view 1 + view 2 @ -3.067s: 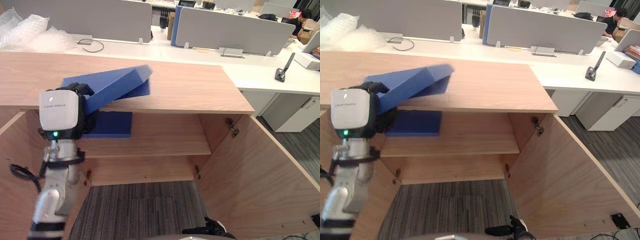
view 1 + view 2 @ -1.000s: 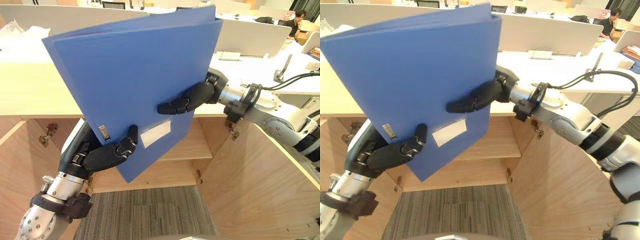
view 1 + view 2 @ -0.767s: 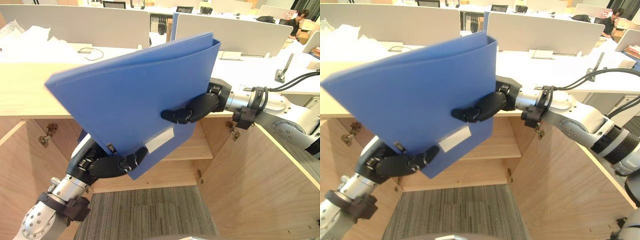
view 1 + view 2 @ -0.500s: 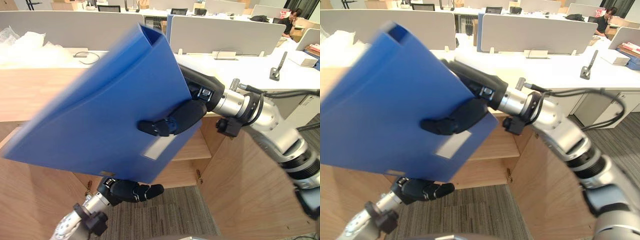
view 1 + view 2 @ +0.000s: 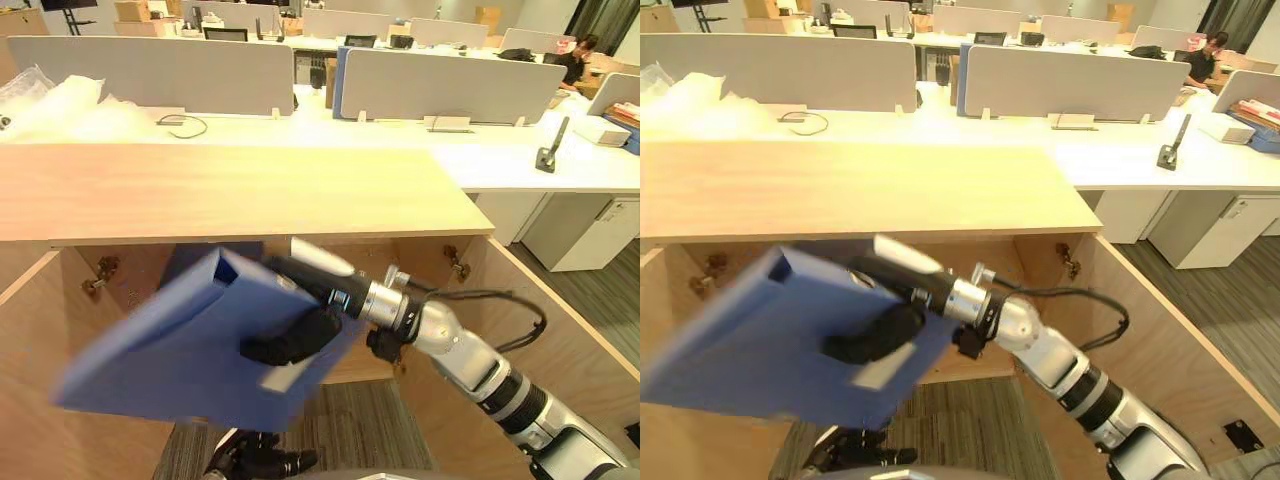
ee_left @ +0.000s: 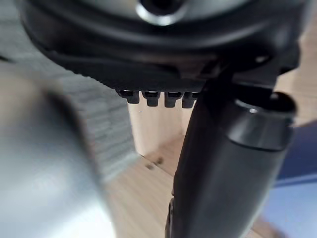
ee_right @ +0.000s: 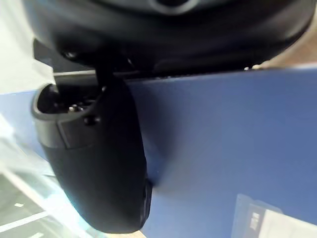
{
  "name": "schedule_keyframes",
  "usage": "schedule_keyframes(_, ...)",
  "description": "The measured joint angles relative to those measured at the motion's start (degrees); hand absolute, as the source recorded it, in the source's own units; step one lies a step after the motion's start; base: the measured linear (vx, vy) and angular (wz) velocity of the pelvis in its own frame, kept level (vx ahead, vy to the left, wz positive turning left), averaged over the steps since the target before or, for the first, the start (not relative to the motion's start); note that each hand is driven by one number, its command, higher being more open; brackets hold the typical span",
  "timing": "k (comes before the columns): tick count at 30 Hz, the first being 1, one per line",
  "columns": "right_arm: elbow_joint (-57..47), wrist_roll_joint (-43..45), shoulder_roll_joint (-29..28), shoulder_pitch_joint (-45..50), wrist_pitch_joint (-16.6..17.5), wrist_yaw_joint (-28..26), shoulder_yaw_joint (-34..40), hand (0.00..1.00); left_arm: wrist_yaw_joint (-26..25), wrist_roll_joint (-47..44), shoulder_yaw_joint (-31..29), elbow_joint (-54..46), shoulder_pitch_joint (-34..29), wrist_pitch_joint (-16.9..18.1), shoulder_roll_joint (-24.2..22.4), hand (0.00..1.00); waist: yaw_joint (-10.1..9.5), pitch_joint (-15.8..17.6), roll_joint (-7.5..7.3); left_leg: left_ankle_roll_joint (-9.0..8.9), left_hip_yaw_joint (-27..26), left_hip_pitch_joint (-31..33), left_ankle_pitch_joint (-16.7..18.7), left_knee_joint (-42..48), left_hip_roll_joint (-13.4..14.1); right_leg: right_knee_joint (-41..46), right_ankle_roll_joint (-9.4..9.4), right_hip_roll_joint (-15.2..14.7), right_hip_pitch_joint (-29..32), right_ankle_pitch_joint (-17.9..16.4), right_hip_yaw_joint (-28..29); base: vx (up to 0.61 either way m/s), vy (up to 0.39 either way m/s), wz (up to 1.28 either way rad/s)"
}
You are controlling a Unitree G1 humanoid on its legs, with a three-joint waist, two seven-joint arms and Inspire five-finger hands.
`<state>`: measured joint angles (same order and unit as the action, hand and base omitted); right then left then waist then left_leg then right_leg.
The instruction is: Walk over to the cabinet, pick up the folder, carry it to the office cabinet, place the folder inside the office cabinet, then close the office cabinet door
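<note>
My right hand [image 5: 300, 342] is clamped on the blue folder [image 5: 165, 350], thumb across its front cover by the label [image 5: 285, 378], the rest behind it. The folder hangs tilted before the open cabinet [image 5: 250, 190], below its top. It looks stiff, light and smooth, so probably slippery; a hold near the spine seems safest. My left hand [image 5: 255, 463] hangs low near the floor [image 5: 345, 420]; its state I cannot tell. Two folders, one already inside the cabinet; two open doors [image 5: 1160, 320].
</note>
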<state>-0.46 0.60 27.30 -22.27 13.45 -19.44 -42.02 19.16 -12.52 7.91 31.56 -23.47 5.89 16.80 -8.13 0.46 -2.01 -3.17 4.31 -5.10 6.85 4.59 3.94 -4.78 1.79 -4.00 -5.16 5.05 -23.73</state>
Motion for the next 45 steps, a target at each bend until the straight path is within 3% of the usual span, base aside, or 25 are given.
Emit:
schedule_keyframes(3,12.8,-5.2,-1.2,0.8,-3.0,0.1,-3.9,0.00,-5.7,4.3,-7.7,11.6,4.3,0.5,-5.6,1.00,-1.30,2.4,0.11,-0.11,1.4,0.9,-0.1,0.2,0.0,0.0,-0.04,0.1,0.0,0.0,-1.4,-0.03,-0.008,0.18)
schedule_keyframes(7,24.1,-8.0,-7.8,0.6,-4.6,3.3,-2.9,0.00,-12.1,6.6,-14.1,21.2,9.4,1.0,-9.2,1.00,-1.61,4.1,1.75,-0.22,2.0,1.1,-0.2,0.0,0.1,-0.1,0.04,0.3,0.2,-0.1,-1.9,0.01,0.002,0.09)
schedule_keyframes(11,39.8,-9.4,-18.0,-0.1,-8.3,6.4,5.4,0.00,-16.8,7.5,-18.4,22.5,9.7,1.2,-11.3,1.00,-2.97,5.0,2.00,-0.29,3.6,1.4,-0.3,-0.1,0.0,-0.1,0.17,0.3,0.2,-0.2,-3.2,0.06,0.024,0.19)
schedule_keyframes(14,49.5,0.6,-23.7,-2.2,-10.9,11.7,14.4,0.00,-17.7,7.5,-21.0,22.6,9.8,1.0,-12.4,1.00,-3.90,5.8,1.66,-0.08,4.4,1.8,-0.5,0.1,-0.7,-0.1,0.27,-0.3,0.2,-0.2,-4.1,0.03,0.066,0.15)
schedule_keyframes(19,55.6,33.3,-29.2,-7.4,-12.2,19.8,32.0,0.00,-19.1,7.3,-24.9,23.2,9.8,-0.8,-12.7,1.00,-4.86,8.6,1.62,0.38,4.8,2.4,-0.8,0.6,-2.0,-0.1,0.78,-1.5,0.2,0.2,-4.6,-0.03,0.057,0.07)
schedule_keyframes(21,55.6,44.4,-30.6,-8.9,-11.4,21.6,37.4,0.00,-19.6,6.2,-25.2,23.4,9.7,-1.4,-12.7,1.00,-5.60,9.1,1.54,0.56,5.4,2.7,-1.0,0.6,-2.3,-0.1,0.94,-1.8,0.2,0.3,-5.2,-0.05,0.036,0.16)
schedule_keyframes(25,54.9,64.7,-32.5,-12.4,-5.8,24.5,46.3,0.00,-20.9,3.3,-25.2,23.4,8.6,-2.6,-12.8,1.00,-7.32,9.6,0.83,0.74,7.5,4.3,-1.4,0.7,-2.5,-0.1,1.32,-2.3,0.4,0.0,-7.6,-0.04,0.006,0.27)
schedule_keyframes(32,48.8,72.4,-34.0,-14.3,-1.4,27.3,52.3,0.00,-21.6,2.9,-25.0,20.8,8.5,-2.7,-13.9,1.00,-9.91,9.9,0.71,0.17,9.4,7.8,-0.3,4.1,-2.4,0.2,1.50,-2.1,1.4,-1.0,-10.3,0.02,0.008,0.18)
schedule_keyframes(34,47.0,74.6,-33.6,-14.6,0.1,28.0,54.4,0.00,-21.5,3.0,-24.5,19.2,8.5,-2.7,-14.6,1.00,-10.27,10.8,1.53,0.00,9.9,10.8,1.6,9.0,-2.3,4.4,1.47,-2.7,3.1,-3.3,-11.4,0.02,0.072,0.31)
schedule_keyframes(35,45.8,76.1,-33.4,-15.1,1.3,28.6,56.4,0.00,-21.4,3.0,-23.6,18.1,8.5,-2.7,-14.9,1.00,-10.27,11.8,2.27,-0.18,10.2,13.0,3.0,12.9,-2.4,10.0,1.61,-3.9,5.1,-6.1,-12.4,-0.01,0.124,0.41)
schedule_keyframes(37,44.7,77.3,-33.0,-17.1,2.5,29.3,59.1,0.00,-21.4,2.9,-21.8,17.0,8.5,-2.7,-14.7,1.00,-10.35,13.1,2.92,-0.10,10.6,17.0,5.3,18.8,-3.0,19.8,1.60,-6.9,9.4,-11.1,-13.5,-0.04,0.115,0.35)
schedule_keyframes(39,43.8,78.5,-30.2,-21.5,3.6,30.6,61.4,0.00,-21.2,2.9,-19.6,15.4,8.8,-2.5,-14.8,1.00,-10.26,15.5,4.12,0.39,10.8,22.5,8.4,27.0,-4.7,31.8,1.61,-11.8,14.9,-16.4,-15.3,-0.10,0.064,0.25)
schedule_keyframes(45,42.3,78.5,-22.8,-30.5,5.3,33.9,63.9,0.00,-21.0,3.0,-17.9,14.7,8.9,-2.7,-14.9,1.00,-9.78,20.0,6.75,1.02,11.1,31.9,13.7,42.1,-8.1,49.3,1.60,-19.5,22.3,-24.0,-15.7,-0.13,0.009,0.20)
